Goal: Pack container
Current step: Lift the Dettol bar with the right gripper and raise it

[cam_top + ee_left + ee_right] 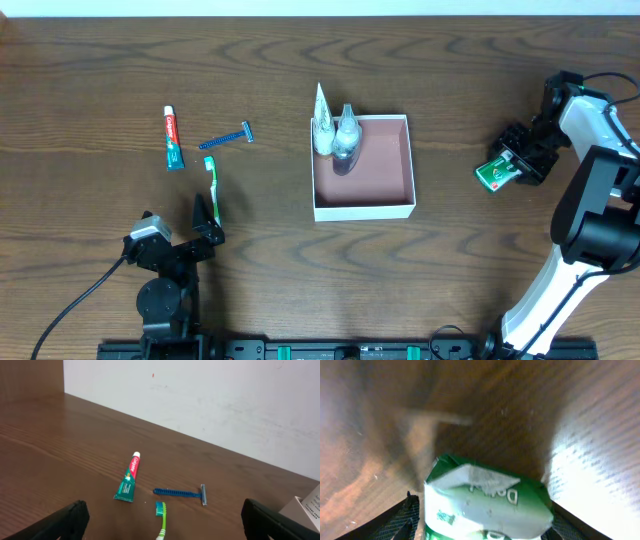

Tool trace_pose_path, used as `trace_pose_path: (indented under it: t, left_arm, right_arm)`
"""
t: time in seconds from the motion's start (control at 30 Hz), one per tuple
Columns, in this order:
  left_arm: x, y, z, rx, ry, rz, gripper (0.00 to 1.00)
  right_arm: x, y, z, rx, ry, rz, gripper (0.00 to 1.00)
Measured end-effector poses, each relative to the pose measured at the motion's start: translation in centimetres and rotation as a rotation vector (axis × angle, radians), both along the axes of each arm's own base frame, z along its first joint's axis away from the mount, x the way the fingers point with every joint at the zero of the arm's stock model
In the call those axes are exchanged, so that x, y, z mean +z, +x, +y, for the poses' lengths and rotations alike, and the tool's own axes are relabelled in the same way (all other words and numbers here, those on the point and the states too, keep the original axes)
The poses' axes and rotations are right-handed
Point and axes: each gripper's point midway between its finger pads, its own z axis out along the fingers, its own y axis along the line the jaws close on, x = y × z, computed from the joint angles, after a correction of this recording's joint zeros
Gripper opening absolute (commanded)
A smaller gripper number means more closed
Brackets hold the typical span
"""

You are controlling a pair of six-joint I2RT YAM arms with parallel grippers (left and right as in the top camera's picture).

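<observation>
The container [363,165] sits mid-worktop [100,80], with a clear bottle [346,135] and a white tube [322,125] crowded upright into its far-left corner. Far to the right, the right pincer [484,522] brackets a green packet [485,495], 1 finger at each side; whether it truly grips the packet I cannot tell. The left pincer [167,527] gapes fully wide, empty, above the toothbrush [160,520], with the razor [180,493] and toothpaste [127,482] beyond. The main risk, I judge, is the crumpled, slippery packet squirming out during the long carry to the container, or clipping the thin near wall. Dropped carelessly, it could also topple the 2 standing items.
</observation>
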Motion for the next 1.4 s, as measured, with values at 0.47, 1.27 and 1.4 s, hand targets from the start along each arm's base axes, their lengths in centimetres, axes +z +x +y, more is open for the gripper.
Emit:
trace_pose_path:
  t: [0.47,1.27,1.4]
  left_arm:
    - [0.0,0.0,0.0,0.000,0.000,0.000,0.98]
    - [0.0,0.0,0.0,0.000,0.000,0.000,0.98]
    - [0.0,0.0,0.0,0.000,0.000,0.000,0.98]
  right_arm:
    - [-0.2,-1.1,1.0,0.033,0.012,0.046,0.23]
    - [10.9,5.7,3.7,0.308,-0.023,-0.346,0.24]
    - [18.4,5.7,7.4,0.436,-0.057,-0.530,0.25]
